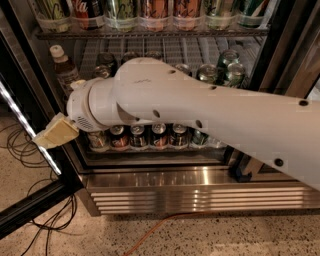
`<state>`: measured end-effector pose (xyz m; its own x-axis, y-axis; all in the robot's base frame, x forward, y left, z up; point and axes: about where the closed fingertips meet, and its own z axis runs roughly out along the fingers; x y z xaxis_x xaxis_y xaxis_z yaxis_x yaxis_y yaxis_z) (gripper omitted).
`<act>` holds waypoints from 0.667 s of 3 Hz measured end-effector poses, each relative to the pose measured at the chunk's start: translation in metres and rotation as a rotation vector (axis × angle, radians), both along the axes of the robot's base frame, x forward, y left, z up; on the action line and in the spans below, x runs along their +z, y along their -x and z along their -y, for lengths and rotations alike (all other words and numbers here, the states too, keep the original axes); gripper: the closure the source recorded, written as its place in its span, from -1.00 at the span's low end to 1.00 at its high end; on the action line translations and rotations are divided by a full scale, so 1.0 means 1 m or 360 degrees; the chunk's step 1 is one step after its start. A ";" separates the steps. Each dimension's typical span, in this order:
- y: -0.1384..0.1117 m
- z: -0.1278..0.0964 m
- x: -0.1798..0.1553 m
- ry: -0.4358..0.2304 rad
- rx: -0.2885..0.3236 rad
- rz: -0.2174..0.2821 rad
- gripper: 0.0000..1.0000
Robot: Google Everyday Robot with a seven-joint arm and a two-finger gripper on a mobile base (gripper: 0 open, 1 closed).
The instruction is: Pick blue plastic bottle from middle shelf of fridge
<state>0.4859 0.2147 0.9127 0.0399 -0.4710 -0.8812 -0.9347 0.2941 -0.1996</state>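
Note:
The blue plastic bottle [63,69] stands at the far left of the middle shelf [170,52] of the fridge [200,195]; it has a white cap and a brown drink. My gripper [55,134] is at the end of the big white arm [200,110], below the bottle and a little to its left, in front of the fridge's left edge, and apart from the bottle. The arm crosses the fridge opening and hides most of the middle shelf's front.
Cans fill the top shelf [150,15] and the lowest shelf [145,137]. Dark cans [106,61] and green cans [227,65] stand on the middle shelf. The open door frame with its light strip [22,120] is at the left. Cables [25,150] lie on the floor.

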 end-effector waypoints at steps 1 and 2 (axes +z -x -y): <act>-0.007 -0.006 0.002 -0.0033 -0.0080 0.0043 -0.54; -0.018 -0.005 0.003 -0.0040 -0.0149 0.0079 -0.46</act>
<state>0.5044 0.2200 0.9159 0.0405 -0.4526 -0.8908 -0.8920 0.3854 -0.2363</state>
